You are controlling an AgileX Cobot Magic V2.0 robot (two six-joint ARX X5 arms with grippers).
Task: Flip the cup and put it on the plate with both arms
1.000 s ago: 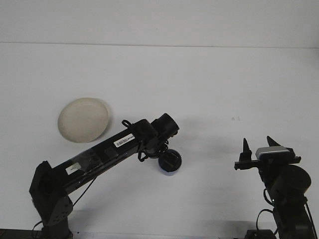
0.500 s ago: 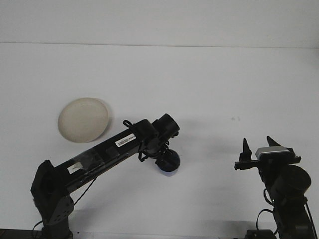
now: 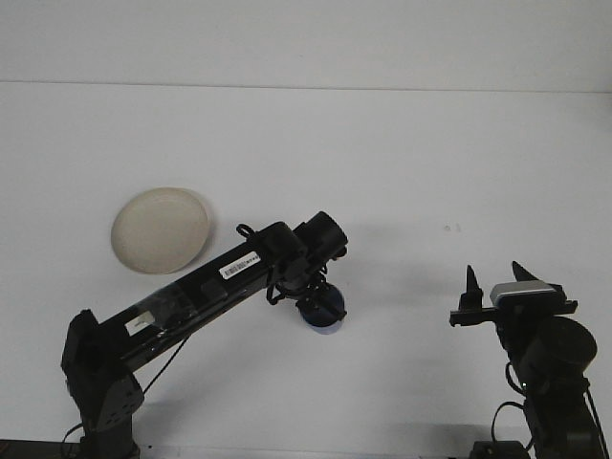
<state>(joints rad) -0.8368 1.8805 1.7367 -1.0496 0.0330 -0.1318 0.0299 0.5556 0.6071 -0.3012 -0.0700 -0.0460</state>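
A blue cup [image 3: 323, 318] stands on the white table just below the centre. My left gripper [image 3: 320, 302] points down onto it from the left arm, shut on the cup, and its dark fingers cover the cup's upper part. The beige round plate [image 3: 161, 229] lies at the left, apart from the cup, with nothing on it. At the lower right my right gripper [image 3: 493, 276] stays open and holds nothing, far to the right of the cup.
The left arm [image 3: 210, 285] runs diagonally from its base at the lower left to the cup, passing just below the plate. The right arm's base [image 3: 555, 368] fills the lower right corner. The table's far edge [image 3: 306, 86] meets a pale wall.
The left wrist has shifted slightly right and up, and the cup has moved a little up and left with the gripper. The right arm and the plate have not moved.
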